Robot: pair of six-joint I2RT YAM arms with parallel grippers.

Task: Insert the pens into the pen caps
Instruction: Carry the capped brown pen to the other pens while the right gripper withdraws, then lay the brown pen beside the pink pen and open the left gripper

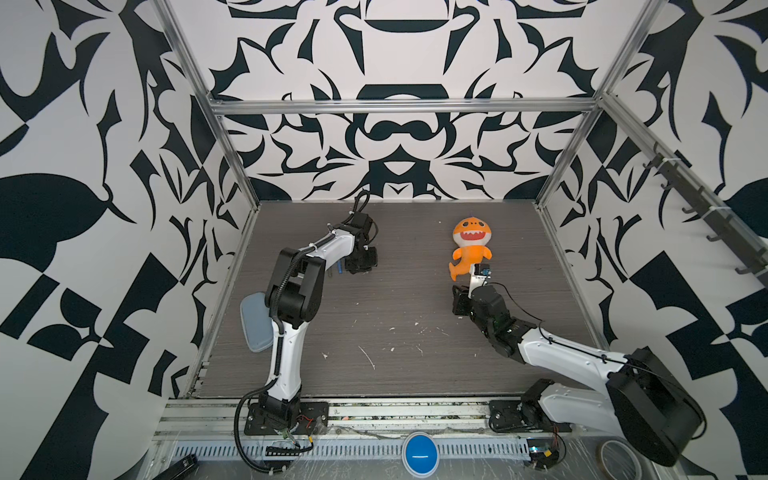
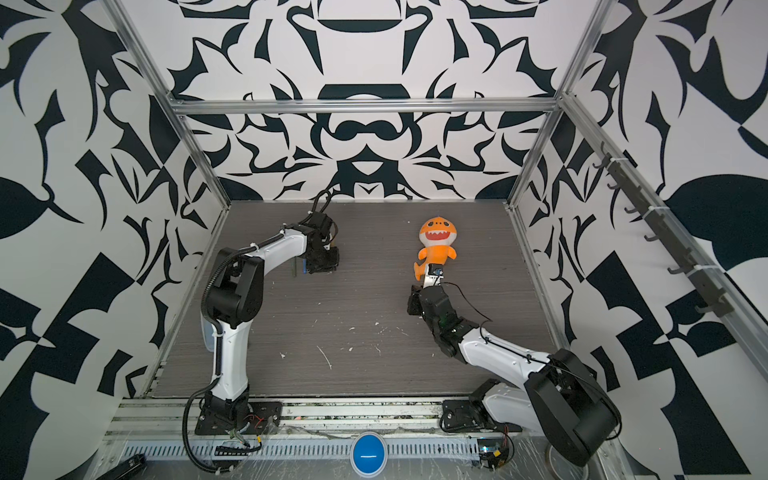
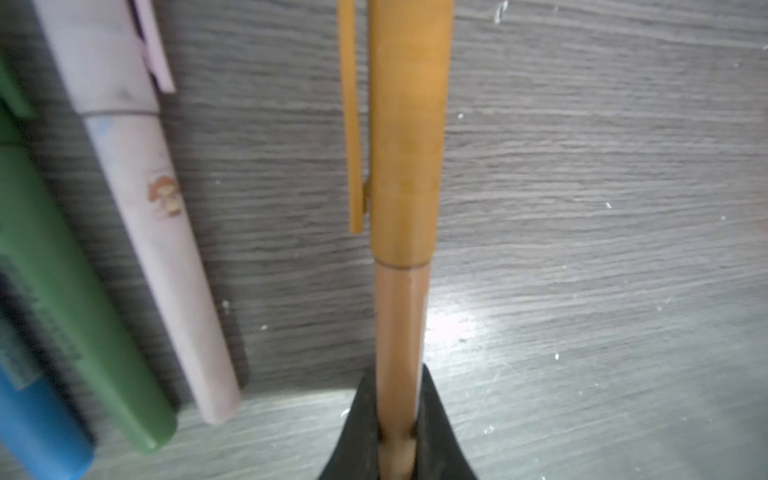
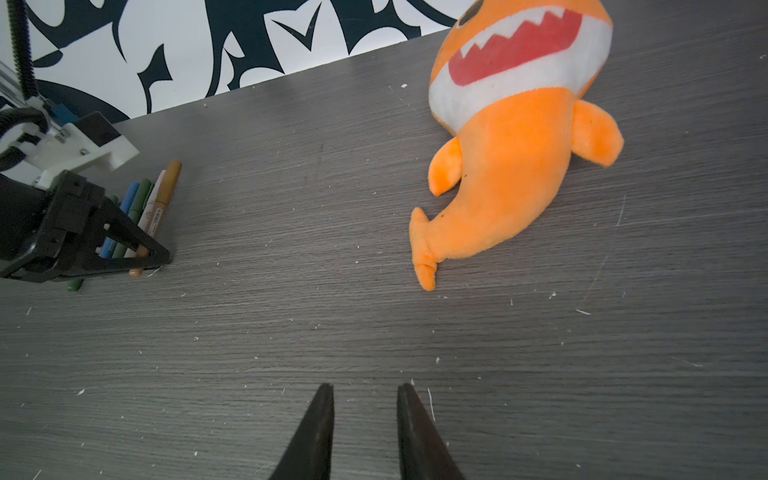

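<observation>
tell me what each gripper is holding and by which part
The left gripper grips the orange-brown plastic pen by its bare barrel end; right gripper, jaws apart, holds nothing.

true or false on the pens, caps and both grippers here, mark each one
1. The left gripper is clamped on the orange pen. True.
2. The orange pen has no cap. False: a mustard cap sits on it.
3. The right gripper holds a cap. False: its jaws stand apart with nothing between them.
4. The pink pen, green pen and blue pen lie side by side on the table. True.
5. The shark plush lies on the pens. False: it lies well apart from them.
</observation>
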